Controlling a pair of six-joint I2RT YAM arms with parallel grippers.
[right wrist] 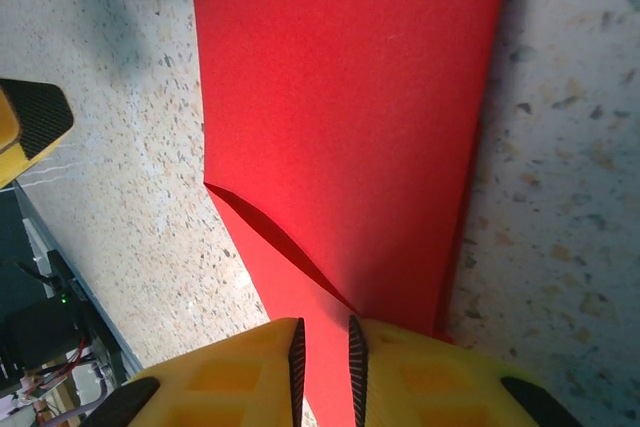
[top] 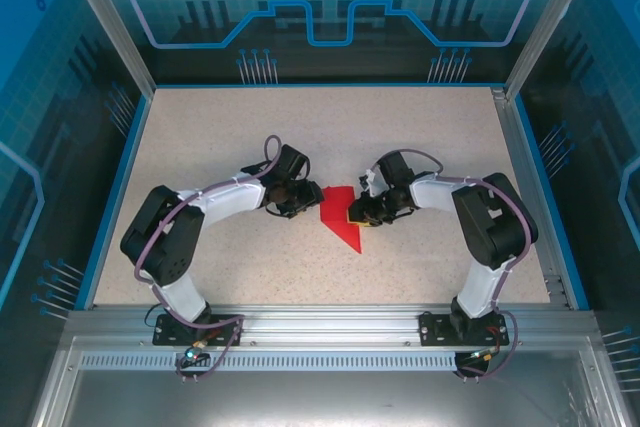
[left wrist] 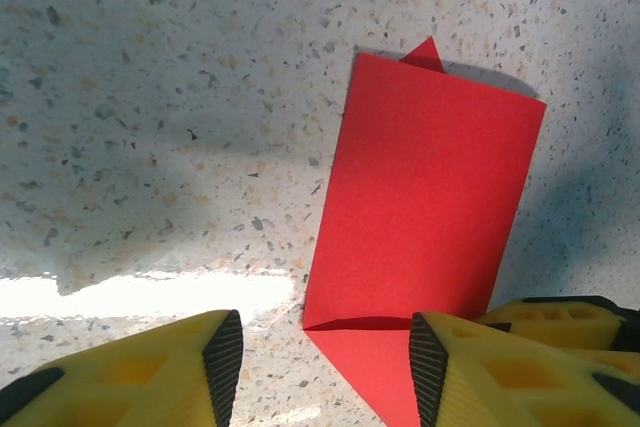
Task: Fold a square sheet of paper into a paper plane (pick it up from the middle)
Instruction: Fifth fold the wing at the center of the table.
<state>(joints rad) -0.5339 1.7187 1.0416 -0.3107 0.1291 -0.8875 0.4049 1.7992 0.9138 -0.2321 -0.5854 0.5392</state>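
The square sheet of paper (top: 340, 215) lies partly folded on the speckled table, bright red, with a pointed end toward the near side. In the left wrist view the paper (left wrist: 430, 187) shows a flap edge across its near end. My left gripper (top: 300, 199) hovers at the paper's left edge, open, with nothing between its fingers (left wrist: 325, 347). My right gripper (top: 358, 212) is low over the paper's right side. Its jaws (right wrist: 325, 347) stand a narrow slit apart above the flat paper (right wrist: 340, 97), pinching nothing that I can see.
The speckled tabletop (top: 220, 127) is bounded by a blue rim and clear walls (top: 110, 37). A metal rail (top: 320, 322) runs along the near edge where both arms are bolted. A finger of the right gripper (left wrist: 570, 322) shows beside the left one.
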